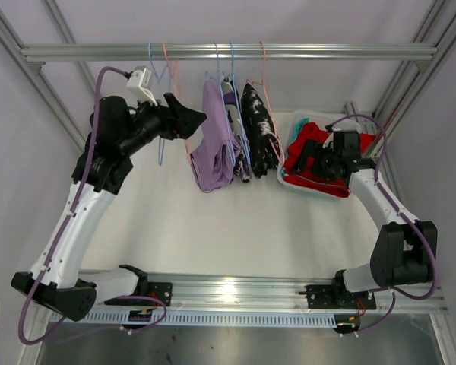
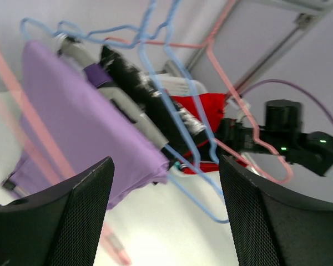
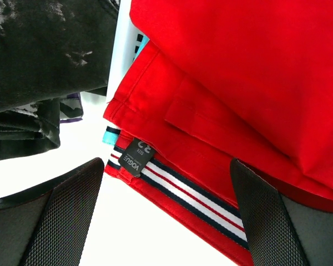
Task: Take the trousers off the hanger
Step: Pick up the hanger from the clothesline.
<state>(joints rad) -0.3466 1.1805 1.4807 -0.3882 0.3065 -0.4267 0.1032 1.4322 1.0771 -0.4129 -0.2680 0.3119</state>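
I see three pairs of folded trousers hanging from wire hangers (image 1: 232,65) on a metal rail (image 1: 349,52) across the back. The lilac trousers (image 1: 215,141) are on the left, the printed purple, white and black trousers (image 1: 236,144) press against them, and the black trousers with white blotches (image 1: 260,133) hang just to the right. The red trousers (image 1: 298,148) lie crumpled in a pale basket (image 1: 287,181) on the white counter (image 1: 175,220) at right, and the teal trousers (image 1: 302,122) show at the basket's far edge. My left pincer (image 1: 191,122) is raised beside the lilac pair, jaws wide apart, holding nothing. A blue hanger wire (image 2: 180,130) and a pink hanger wire (image 2: 247,130) cross in front of it. My right pincer (image 1: 311,163) hovers over the red cloth, jaws fully apart, gripping nothing, above a striped waistband with a label (image 3: 137,157).
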